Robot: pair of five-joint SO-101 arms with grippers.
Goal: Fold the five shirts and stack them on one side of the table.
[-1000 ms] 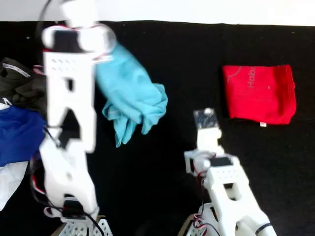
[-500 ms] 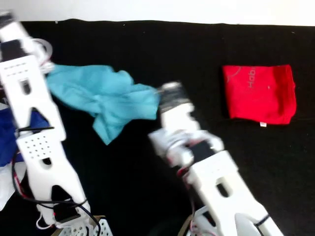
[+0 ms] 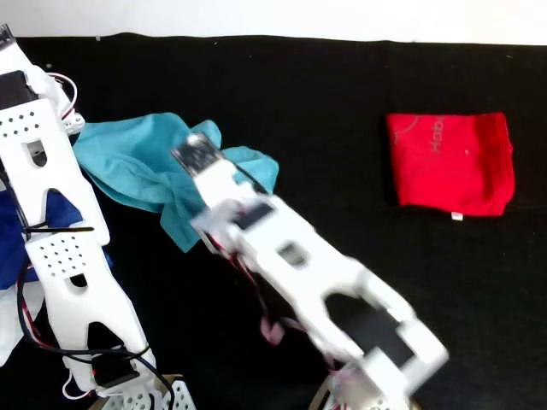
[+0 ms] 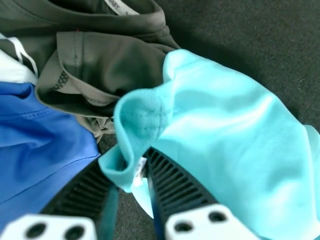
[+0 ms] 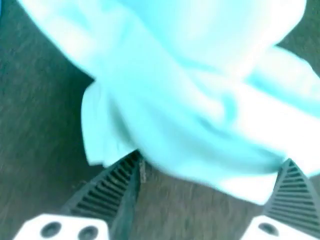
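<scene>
Left gripper (image 4: 131, 169) pinching teal shirt (image 4: 225, 135) | right gripper (image 5: 210, 165) spread over it

This looks like a robotics test bench in a lab or workshop rather than a home. The table (image 3: 359, 77) is covered edge to edge in plain black cloth and backs onto a bare white surface (image 3: 342, 17) along the top of the frame. Two white plastic arms, the left-hand arm (image 3: 51, 213) and the centre arm (image 3: 299, 265), rise from the lower edge with exposed wires (image 3: 272, 331), and a perforated base plate (image 3: 141, 395) sits at lower left.
</scene>
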